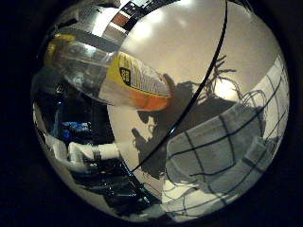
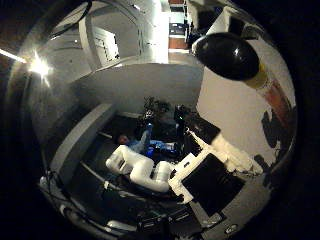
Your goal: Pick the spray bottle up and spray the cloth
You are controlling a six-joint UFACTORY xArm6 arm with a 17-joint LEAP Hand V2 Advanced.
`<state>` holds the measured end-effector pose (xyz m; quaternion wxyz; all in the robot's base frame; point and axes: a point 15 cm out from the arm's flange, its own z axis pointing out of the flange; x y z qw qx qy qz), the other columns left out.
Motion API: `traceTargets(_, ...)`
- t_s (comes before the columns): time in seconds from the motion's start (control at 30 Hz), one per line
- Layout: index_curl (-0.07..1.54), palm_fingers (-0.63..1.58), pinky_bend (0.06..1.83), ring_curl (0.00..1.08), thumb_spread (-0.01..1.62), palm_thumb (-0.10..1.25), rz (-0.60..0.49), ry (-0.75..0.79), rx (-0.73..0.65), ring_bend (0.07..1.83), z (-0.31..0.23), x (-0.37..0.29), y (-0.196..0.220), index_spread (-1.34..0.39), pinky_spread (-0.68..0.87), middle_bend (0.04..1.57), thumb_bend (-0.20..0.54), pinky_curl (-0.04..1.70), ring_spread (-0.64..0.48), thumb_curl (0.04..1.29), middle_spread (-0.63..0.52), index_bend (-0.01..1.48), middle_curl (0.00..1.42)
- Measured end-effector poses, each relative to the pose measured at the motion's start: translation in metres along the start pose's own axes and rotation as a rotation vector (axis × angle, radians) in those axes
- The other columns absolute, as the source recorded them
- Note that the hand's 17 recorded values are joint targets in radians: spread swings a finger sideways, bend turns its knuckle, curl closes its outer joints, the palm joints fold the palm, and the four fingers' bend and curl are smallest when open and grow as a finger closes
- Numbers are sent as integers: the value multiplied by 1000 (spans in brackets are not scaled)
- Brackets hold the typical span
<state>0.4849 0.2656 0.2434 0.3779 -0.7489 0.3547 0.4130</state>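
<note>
- The clear plastic spray bottle with a yellow and orange label [image 1: 120, 78] fills the upper left of the little-finger view, close to the palm and above the pale counter [image 1: 189, 42].
- The white cloth with dark grid lines [image 1: 222, 151] lies crumpled at lower right.
- You cannot tell how the robot hand [image 2: 150, 170] is closed; only white segments show.
- Risk: a loose hold could drop the bottle, or spray could miss the cloth.

Robotics lab, white robot arm [image 2: 142, 170] beside a white worktable [image 1: 189, 42], dim equipment behind

Clear spray bottle [image 1: 113, 78] with yellow-orange label; white cloth [image 1: 222, 146] with dark grid lines.
</note>
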Motion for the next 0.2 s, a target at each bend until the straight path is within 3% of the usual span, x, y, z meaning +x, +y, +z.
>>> traceTargets(0.2, 426, 322, 619, 390, 985, 790, 4, 38, -15, 826, -11, -10, 11, -461, 214, 459, -24, 497, -151, 466, -88, 251, 437)
